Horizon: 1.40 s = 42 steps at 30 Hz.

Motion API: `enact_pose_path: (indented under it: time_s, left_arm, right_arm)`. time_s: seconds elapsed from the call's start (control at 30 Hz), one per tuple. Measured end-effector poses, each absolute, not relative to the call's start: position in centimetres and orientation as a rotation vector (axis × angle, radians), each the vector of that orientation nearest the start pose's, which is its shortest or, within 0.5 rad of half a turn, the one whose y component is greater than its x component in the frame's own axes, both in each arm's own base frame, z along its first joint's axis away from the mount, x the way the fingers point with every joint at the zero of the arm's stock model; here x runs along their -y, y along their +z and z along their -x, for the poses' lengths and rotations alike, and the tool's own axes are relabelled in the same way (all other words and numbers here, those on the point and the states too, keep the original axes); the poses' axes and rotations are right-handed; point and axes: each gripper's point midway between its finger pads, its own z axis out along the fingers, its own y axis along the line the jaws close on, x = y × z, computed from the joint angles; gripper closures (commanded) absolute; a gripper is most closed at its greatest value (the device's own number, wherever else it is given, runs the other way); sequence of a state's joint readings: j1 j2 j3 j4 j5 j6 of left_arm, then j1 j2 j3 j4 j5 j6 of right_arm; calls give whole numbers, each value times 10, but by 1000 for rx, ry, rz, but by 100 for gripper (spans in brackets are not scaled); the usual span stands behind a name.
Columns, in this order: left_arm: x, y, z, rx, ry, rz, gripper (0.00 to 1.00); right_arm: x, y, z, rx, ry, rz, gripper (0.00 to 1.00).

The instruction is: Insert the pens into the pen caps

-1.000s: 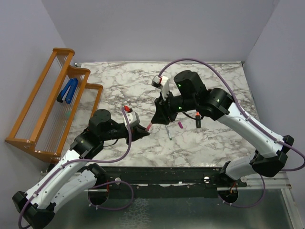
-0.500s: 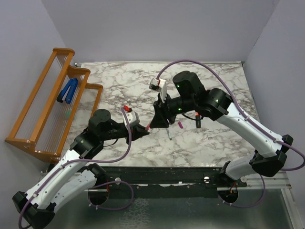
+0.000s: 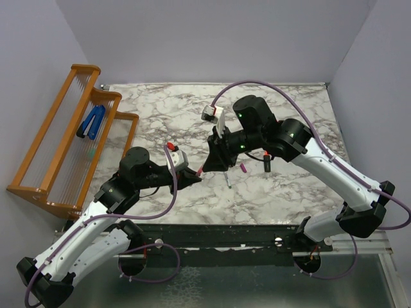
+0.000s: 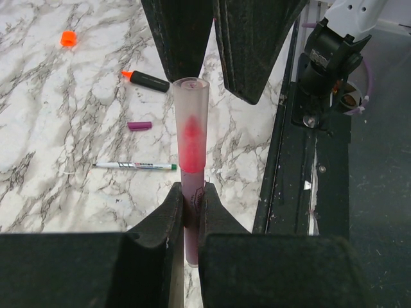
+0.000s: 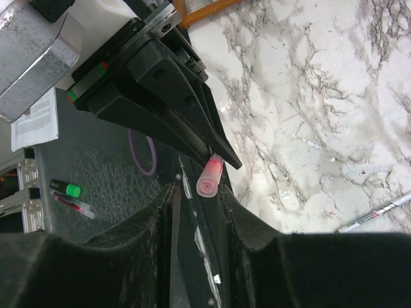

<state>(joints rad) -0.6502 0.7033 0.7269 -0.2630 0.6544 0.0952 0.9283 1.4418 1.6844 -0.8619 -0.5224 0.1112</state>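
My left gripper [image 4: 190, 192] is shut on the dull pink pen [image 4: 191, 183] and holds it above the table. The pale pink cap [image 4: 190, 109] sits over the pen's tip. My right gripper [image 5: 198, 196] is open, with its fingers [image 4: 250, 45] on either side of the cap's end [image 5: 209, 176] and not squeezing it. In the top view the two grippers meet at the pen [image 3: 200, 170]. The white-grey pen [image 4: 135, 165], the magenta cap [image 4: 139, 126], the black marker [image 4: 146, 79] and the orange cap [image 4: 67, 38] lie on the marble.
An orange wooden rack [image 3: 64, 141] stands at the left and holds a blue clip [image 3: 92, 122]. The black base frame [image 4: 308, 160] runs along the table's near edge. The loose pens and caps lie under and beside my right arm [image 3: 302, 147].
My right wrist has shifted slightly to the left, towards the pen. My left gripper has kept still with the pink pen in it.
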Motion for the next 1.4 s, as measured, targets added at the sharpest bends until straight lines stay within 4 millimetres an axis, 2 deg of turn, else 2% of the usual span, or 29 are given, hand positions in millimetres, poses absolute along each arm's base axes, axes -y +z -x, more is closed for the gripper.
enact_pose_path:
  time_s: [0.3,0.33,0.43,0.47,0.77,0.8,0.87,0.9,1.0,1.13,1.4]
  left_arm:
    - [241,258,-146,-1508,-978,-1106,100]
    - [241,258,-146,-1509,-979,-1106,100]
    - [241,258,-145,-1513,-980,-1108,100]
    - [240,257,-144,-1514,-981,-1109,100]
    - [239,259,-148,-1514,-958,-1092,100]
    - [238,259,-148,-1514,-957,-1091,100]
    - [238,260,-148,-1511,-956,-1090,100]
    - [238,260,-148,-1510,-956,-1090,100]
    - [238,260,-147,-1508,-955,-1090,100]
    - [238,260,-147,-1508,-955,-1090,100]
    - [238,260,-147,-1508,-955,-1090,100]
  right_arm:
    - [-349,328,-147,-1999,1128,1212,69]
    - [-349,328,-147,-1999,1128,1212,72]
    - [-350,326,-149,-2001,1121,1214,96]
    - [-350,325,-150,-2003,1118,1214,99]
    - [-351,315,-148,-2036,1115,1225,99]
    - [-351,314,-148,-2042,1114,1226,94]
    - [-351,312,-149,-2047,1112,1227,68]
    - [-351,312,-149,-2049,1112,1224,60]
    - [-351,312,-151,-2046,1098,1219,49]
    - [-351,319,-157,-2031,1066,1199,47]
    - [-350,322,-161,-2023,1044,1183,51]
